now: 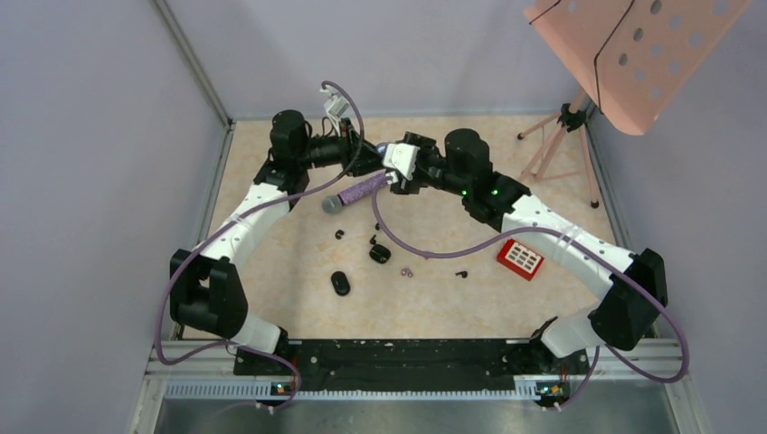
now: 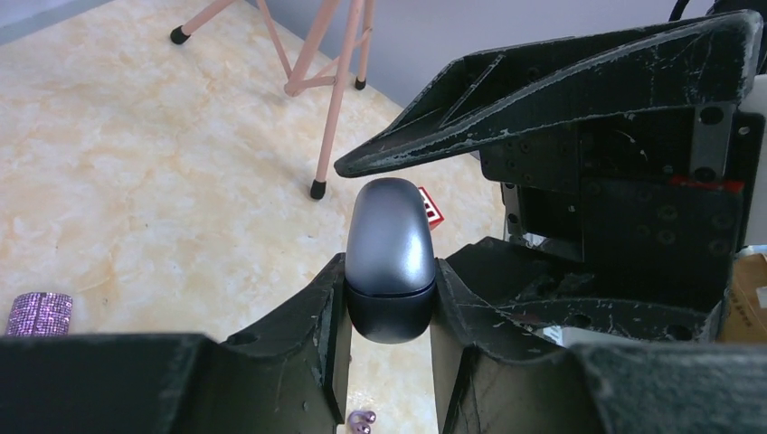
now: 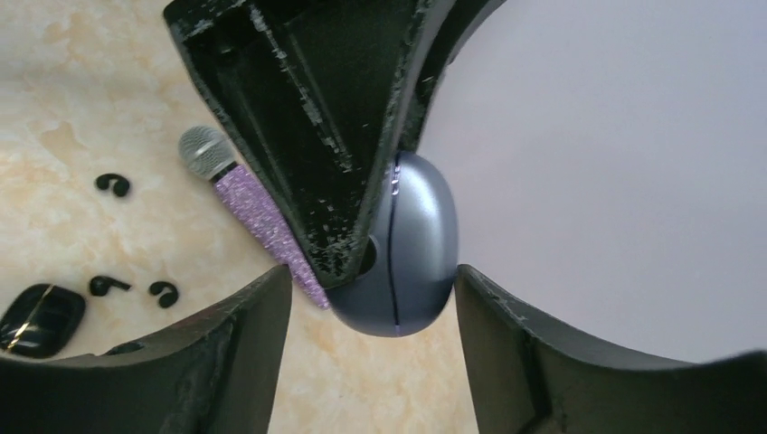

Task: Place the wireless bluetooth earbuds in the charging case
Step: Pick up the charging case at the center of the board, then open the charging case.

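My left gripper (image 2: 391, 294) is shut on the charging case (image 2: 391, 258), a closed grey-blue oval held above the table at the back middle (image 1: 383, 148). My right gripper (image 3: 371, 294) is open. Its fingers stand on either side of the same charging case (image 3: 416, 244) without touching it. One left finger (image 3: 307, 117) crosses in front of the case. Black earbuds (image 1: 340, 234) (image 1: 373, 240) (image 1: 462, 273) and a lilac pair (image 1: 406, 271) lie loose on the table, also seen as black earbuds (image 3: 113, 184) (image 3: 164, 292) and the lilac pair (image 2: 362, 420).
A purple glitter microphone (image 1: 357, 193) lies below the grippers. Two black oval cases (image 1: 340, 283) (image 1: 380, 253) rest mid-table. A red box (image 1: 520, 259) sits at the right. A pink music stand (image 1: 633, 54) stands at the back right, its legs (image 2: 330, 90) on the table.
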You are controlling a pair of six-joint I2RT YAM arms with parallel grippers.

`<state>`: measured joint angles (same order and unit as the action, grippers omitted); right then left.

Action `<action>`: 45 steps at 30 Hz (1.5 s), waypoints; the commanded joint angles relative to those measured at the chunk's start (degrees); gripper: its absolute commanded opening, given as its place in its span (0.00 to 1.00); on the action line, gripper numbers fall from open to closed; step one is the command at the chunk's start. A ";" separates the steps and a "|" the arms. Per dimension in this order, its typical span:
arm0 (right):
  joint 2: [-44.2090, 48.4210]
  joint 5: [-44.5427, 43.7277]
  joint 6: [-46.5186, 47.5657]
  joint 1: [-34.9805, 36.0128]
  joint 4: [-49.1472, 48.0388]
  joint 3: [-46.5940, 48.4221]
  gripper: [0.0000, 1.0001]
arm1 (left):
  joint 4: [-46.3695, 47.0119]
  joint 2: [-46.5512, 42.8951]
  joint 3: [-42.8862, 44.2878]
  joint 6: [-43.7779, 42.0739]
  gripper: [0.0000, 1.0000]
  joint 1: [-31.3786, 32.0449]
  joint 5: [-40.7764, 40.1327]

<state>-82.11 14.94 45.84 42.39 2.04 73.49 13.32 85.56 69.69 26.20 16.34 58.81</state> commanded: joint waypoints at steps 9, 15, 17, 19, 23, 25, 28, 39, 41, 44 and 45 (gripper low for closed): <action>-7.15 24.45 -17.44 -11.35 39.72 30.31 0.78 | 1.96 -3.64 -3.05 -16.39 0.00 0.23 7.27; -18.78 37.26 -16.15 -12.74 57.41 46.64 0.63 | 5.06 -6.23 -7.11 -27.16 0.00 1.22 9.48; -19.35 38.95 -15.68 -12.72 57.38 45.71 0.61 | 5.27 -6.52 -7.11 -28.39 0.00 1.75 9.78; -19.48 40.14 -14.45 -12.67 57.51 44.99 0.61 | 5.43 -6.57 -7.07 -28.82 0.00 2.34 9.72; -19.55 40.47 -13.78 -12.58 57.49 44.10 0.61 | 6.24 -6.37 -7.24 -28.25 0.00 2.90 9.57; -19.41 40.30 -13.24 -12.38 57.81 43.64 0.61 | 6.96 -6.34 -7.39 -27.55 0.00 3.14 9.21; -19.40 39.93 -12.33 -12.16 58.26 42.48 0.57 | 8.57 -6.06 -7.32 -26.40 0.00 3.35 8.21; -20.19 38.01 -11.24 -11.48 58.34 43.15 0.33 | 10.89 -5.10 -7.53 -21.68 0.01 3.79 6.92; -20.14 36.60 -10.96 -11.10 58.44 43.98 0.28 | 10.07 -4.95 -7.69 -21.61 0.18 3.94 5.94; -19.86 33.24 -9.17 -10.44 59.71 45.83 0.23 | 8.56 -5.09 -8.35 -22.50 0.42 3.94 5.14; -19.86 31.86 -8.17 -10.14 60.53 46.57 0.21 | 7.70 -5.26 -8.67 -23.17 0.46 3.88 4.94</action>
<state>-102.80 51.00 34.52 30.41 61.08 115.70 20.53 81.25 62.00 3.99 19.75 65.34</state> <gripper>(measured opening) 0.318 0.406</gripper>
